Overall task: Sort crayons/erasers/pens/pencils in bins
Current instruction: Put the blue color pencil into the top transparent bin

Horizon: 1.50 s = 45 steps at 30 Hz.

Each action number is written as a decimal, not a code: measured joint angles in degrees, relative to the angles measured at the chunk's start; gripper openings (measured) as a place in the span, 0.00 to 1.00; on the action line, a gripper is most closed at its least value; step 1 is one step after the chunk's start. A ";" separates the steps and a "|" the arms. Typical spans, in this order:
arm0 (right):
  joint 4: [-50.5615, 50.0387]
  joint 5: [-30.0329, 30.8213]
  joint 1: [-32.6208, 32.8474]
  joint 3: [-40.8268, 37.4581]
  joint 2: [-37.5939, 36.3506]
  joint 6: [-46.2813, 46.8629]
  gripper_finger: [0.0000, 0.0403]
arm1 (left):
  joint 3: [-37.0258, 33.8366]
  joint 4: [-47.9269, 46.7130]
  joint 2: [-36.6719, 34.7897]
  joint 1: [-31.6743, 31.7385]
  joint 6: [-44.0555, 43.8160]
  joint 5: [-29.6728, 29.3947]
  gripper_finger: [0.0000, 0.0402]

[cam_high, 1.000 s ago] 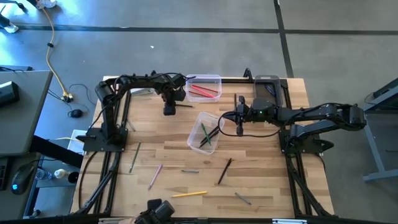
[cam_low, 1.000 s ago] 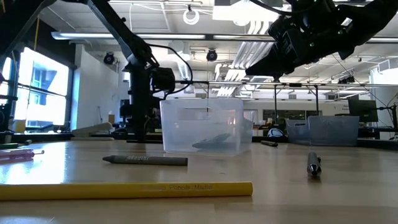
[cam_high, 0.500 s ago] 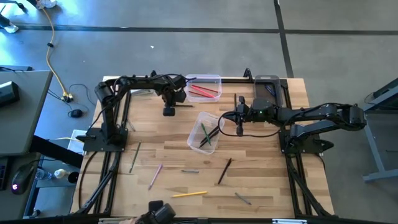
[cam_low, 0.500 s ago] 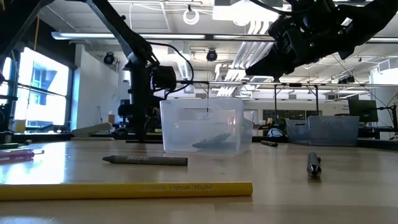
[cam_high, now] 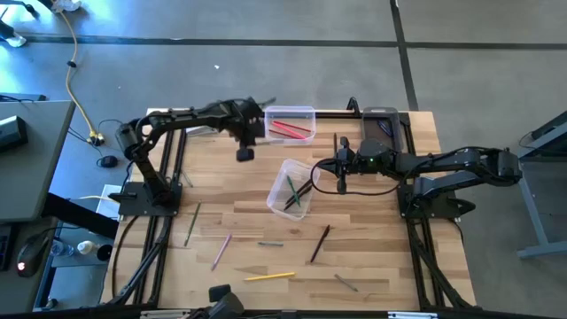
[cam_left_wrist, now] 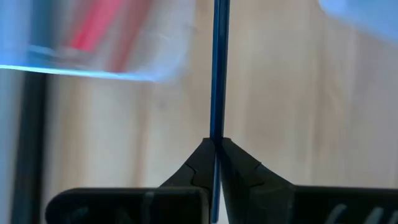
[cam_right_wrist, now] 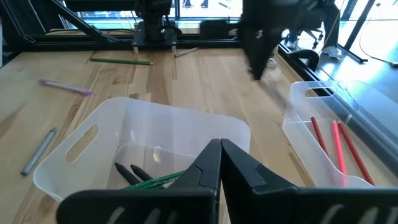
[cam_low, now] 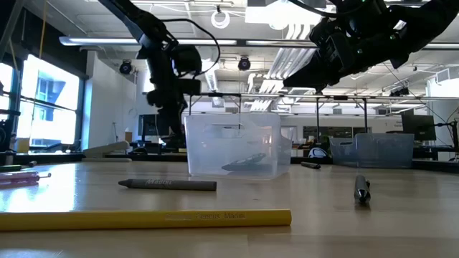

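1. Left end effector (cam_left_wrist: 216, 146): pressed together on a thin blue stick (cam_left_wrist: 217, 74), pen or pencil impossible to tell, pinched at the very fingertips. Spread a second ago, so a fresh grasp.
2. Also risen clear of the bench (cam_high: 221, 199) since then, with the stick carried along. Hangs just beside the clear bin of red crayons (cam_high: 291, 124), not over it.
3. Meaning for the task, as a judgement: pick done, carry begun, drop-off still to choose. Only red sticks in that nearest bin, so perhaps not the right home.
4. Farther on, toward mid-bench: tilted clear bin (cam_high: 292, 188) holding green and dark pencils. Right end effector (cam_right_wrist: 221, 149) poised at its rim, pressed together with nothing seen between the fingers, unmoved over the last second.
5. Beyond, at the back edge: smoky dark bin (cam_high: 381, 122).
6. Farthest off, along the front: yellow pencil (cam_high: 270, 276), dark pen (cam_high: 320, 244), pink stick (cam_high: 221, 251), all still unsorted.
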 joint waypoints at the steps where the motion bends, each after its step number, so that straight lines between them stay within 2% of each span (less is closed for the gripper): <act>1: 0.00 0.00 0.00 0.00 0.02 0.00 0.00 | 0.98 0.26 -0.37 0.32 -1.44 -0.07 0.01; 9: 0.07 0.00 0.00 0.00 0.01 -0.01 0.00 | 11.38 6.91 1.56 0.59 -9.99 -0.08 0.00; 14: 0.15 0.00 0.00 0.00 0.02 0.09 0.00 | 18.30 10.65 7.76 0.57 -14.21 -0.14 0.00; 21: 0.13 0.00 0.17 0.00 0.02 0.09 0.00 | 24.19 9.42 18.46 0.22 -17.82 -1.35 0.00; 27: 0.04 0.00 1.43 0.00 0.02 -1.05 0.00 | 25.51 7.95 23.32 0.87 -20.51 -4.84 0.01; 35: 0.04 -0.02 1.62 0.00 0.00 -1.38 0.00 | 25.57 7.22 24.44 1.53 -21.21 -4.51 0.01; 45: -0.02 -0.02 1.62 0.00 0.00 -1.38 0.00 | 25.57 7.36 23.77 1.37 -19.38 -5.06 0.11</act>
